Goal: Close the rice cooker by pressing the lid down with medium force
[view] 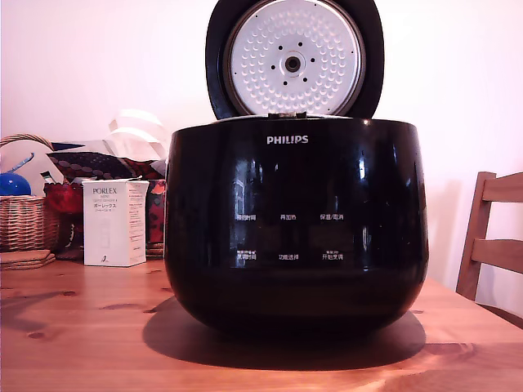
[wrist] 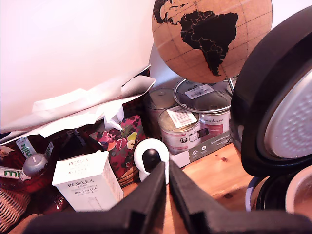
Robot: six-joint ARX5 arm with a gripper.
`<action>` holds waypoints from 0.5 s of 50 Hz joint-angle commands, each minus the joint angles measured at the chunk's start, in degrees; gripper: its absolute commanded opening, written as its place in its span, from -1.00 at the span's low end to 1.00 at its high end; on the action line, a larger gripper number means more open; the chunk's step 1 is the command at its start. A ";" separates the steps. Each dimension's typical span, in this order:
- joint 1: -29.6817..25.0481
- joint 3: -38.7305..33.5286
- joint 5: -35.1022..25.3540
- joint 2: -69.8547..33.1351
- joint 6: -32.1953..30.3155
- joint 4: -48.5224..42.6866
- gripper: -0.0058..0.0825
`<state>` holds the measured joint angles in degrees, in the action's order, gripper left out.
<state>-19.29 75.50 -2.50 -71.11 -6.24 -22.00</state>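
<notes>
The rice cooker [view: 296, 233], a glossy black pot with a white PHILIPS logo, stands mid-table in the exterior view. Its lid [view: 294, 57] is raised upright behind it, the dimpled silver inner plate facing the camera. My gripper does not show in that view. In the wrist view my gripper [wrist: 166, 168] is shut, its black fingers [wrist: 146, 195] meeting at the tips with nothing between them. It sits beside the standing lid [wrist: 261, 102], apart from it, with the cooker's open rim [wrist: 265, 197] just below the lid.
On the wooden table [view: 82, 327] stand a white Porlex box [view: 114, 222], a wicker basket [view: 24, 220], patterned bags and paper. The wrist view adds a cork globe [wrist: 212, 36], several tins [wrist: 183, 126] and a small white camera [wrist: 151, 158]. A chair [view: 494, 245] is at the exterior view's right.
</notes>
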 commanded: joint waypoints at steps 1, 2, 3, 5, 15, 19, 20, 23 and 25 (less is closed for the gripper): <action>0.15 -1.55 -0.24 -0.79 -0.22 1.95 -0.92; 0.15 -1.55 -0.24 -0.79 -0.22 2.05 -0.92; 0.15 -1.55 -0.24 -0.79 -0.22 2.34 -0.92; 0.15 -1.55 -0.24 -0.79 -0.20 2.73 -0.92; 0.20 -1.55 -0.79 -0.79 -0.17 4.50 -0.92; 0.55 -1.55 -0.72 -0.79 -0.20 4.57 -0.92; 0.59 -1.55 -0.72 -0.79 -0.20 4.68 -0.92; 0.59 -1.55 -0.83 -0.87 -0.22 5.86 -0.92; 0.59 -1.55 -0.85 -0.87 -0.20 6.91 -0.92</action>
<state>-18.98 75.35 -3.11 -71.11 -6.33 -16.97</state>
